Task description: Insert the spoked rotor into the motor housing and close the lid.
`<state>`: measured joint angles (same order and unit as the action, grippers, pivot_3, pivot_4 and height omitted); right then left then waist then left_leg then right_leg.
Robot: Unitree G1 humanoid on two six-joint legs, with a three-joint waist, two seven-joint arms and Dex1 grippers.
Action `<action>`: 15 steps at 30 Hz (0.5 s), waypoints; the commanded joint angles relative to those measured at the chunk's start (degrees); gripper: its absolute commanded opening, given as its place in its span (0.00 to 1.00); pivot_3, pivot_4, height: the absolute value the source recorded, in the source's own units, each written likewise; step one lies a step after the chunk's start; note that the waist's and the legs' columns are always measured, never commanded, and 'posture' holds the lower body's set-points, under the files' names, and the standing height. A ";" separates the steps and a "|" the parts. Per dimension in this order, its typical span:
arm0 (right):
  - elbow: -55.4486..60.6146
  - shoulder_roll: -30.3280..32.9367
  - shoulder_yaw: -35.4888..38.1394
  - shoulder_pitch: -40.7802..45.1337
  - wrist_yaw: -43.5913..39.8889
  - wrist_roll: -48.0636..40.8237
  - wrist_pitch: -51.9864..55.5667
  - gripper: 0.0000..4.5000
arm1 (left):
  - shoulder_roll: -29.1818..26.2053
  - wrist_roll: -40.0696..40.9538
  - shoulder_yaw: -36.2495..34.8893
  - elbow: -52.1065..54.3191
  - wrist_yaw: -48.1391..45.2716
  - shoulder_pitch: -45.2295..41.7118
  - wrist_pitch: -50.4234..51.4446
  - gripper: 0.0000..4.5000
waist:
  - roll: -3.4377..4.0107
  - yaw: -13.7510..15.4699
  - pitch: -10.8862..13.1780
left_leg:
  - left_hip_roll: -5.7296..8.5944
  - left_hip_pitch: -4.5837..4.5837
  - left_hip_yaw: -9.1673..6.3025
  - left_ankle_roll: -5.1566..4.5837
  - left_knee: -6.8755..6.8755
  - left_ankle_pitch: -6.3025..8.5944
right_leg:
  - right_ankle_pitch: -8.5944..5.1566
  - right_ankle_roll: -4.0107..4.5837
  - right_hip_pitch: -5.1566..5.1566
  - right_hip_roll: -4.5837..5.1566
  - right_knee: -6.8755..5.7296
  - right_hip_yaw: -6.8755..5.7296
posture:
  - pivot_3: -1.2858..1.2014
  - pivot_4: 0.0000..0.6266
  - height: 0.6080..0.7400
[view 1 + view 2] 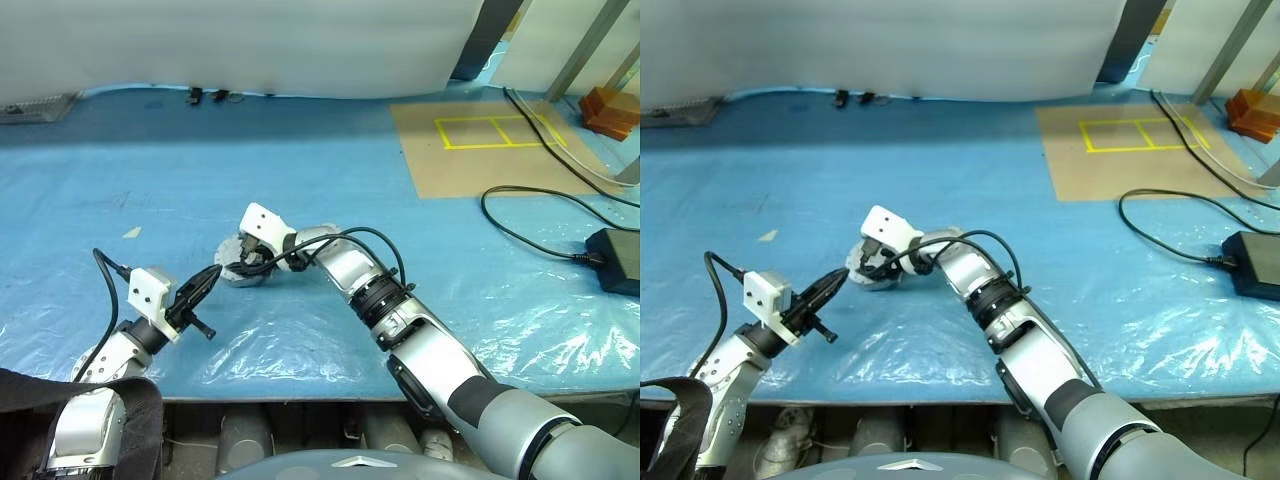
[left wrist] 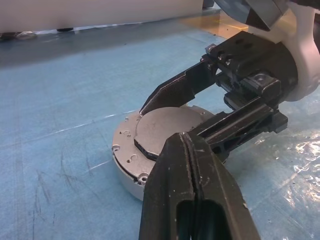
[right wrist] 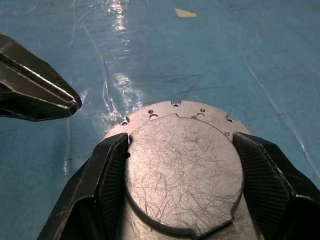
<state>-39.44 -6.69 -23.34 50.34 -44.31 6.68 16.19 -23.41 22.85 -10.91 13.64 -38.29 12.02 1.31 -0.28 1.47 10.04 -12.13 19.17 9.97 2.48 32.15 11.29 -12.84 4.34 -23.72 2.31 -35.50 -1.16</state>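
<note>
Right gripper (image 3: pixel 180 195) is down on the blue table cover (image 1: pixel 300 190), and from the head views you can barely make out what is under it: just a pale grey round thing tucked beneath the white wrist block. The right wrist view settles it. That is the lid (image 3: pixel 182 172), plain scratched grey face up, sitting on top of the motor housing (image 3: pixel 175 111), whose lighter rim with small screw holes pokes out beyond the lid's far edge. One black finger (image 3: pixel 102 180) presses against one side of the lid, the other against the opposite side, so the right claw is clamped across the lid, jaws spread to its full width.

Left gripper (image 1: pixel 203 287) sits just beside the stack, a little short of it, fingers pressed together into one dark point, holding nothing. In the head views it aims level towards the right gripper. Its own wrist view looks straight along those shut fingers at the housing's side wall (image 2: pixel 125 167), a low grey drum with the lid seated a touch off-centre on top.

The right wrist view also catches the tip of the left gripper in a corner, apart from the housing.

Copper windings and the spoked rotor — hidden under the lid, if they are there at all; I cannot tell.

A black cable and a power brick (image 1: pixel 615 258) lie well off on the right side of the table.
</note>
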 commanded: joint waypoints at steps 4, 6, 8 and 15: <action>-6.99 -0.41 -1.32 -1.08 3.11 2.25 -0.65 0.66 | -0.50 0.61 -0.51 1.79 0.21 -1.15 0.38 0.00 | 0.17 0.01 -0.04 | 0.04 -0.13 -0.03 0.00 0.00 0.00 | -0.01 -0.02 0.15 0.02 -0.02 0.00 | 0.52 0.24 1.00; -7.36 -0.79 0.00 -0.85 4.57 1.46 -1.33 0.66 | -0.62 0.45 -0.24 1.52 0.03 -1.77 0.66 0.00 | 0.20 0.03 -0.03 | 0.07 -0.18 -0.05 0.00 0.00 0.00 | -0.01 -0.02 0.20 0.03 -0.03 0.00 | 0.52 0.24 1.00; -7.17 -1.03 0.25 -0.80 3.99 0.86 -0.53 0.66 | -0.68 0.35 -0.15 1.29 -0.11 -2.14 0.78 0.00 | 0.21 0.05 -0.03 | 0.12 -0.20 -0.11 0.00 0.00 0.00 | -0.01 -0.03 0.23 0.04 -0.03 0.00 | 0.52 0.24 1.00; -3.41 -2.49 0.37 -3.27 3.06 -0.95 1.36 0.66 | -0.76 0.22 0.24 1.63 -0.29 -3.17 1.78 0.00 | 0.20 0.04 -0.03 | 0.15 -0.15 -0.20 -0.01 0.00 0.00 | -0.01 -0.04 0.23 0.07 -0.03 0.00 | 0.52 0.24 1.00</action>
<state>-40.75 -6.80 -22.41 49.80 -42.30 5.16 14.73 -23.48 22.73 -10.55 13.77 -38.51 9.30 3.07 -0.08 1.51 10.01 -11.98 19.07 9.77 2.48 32.14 11.29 -12.85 4.29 -23.52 2.37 -35.51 -1.16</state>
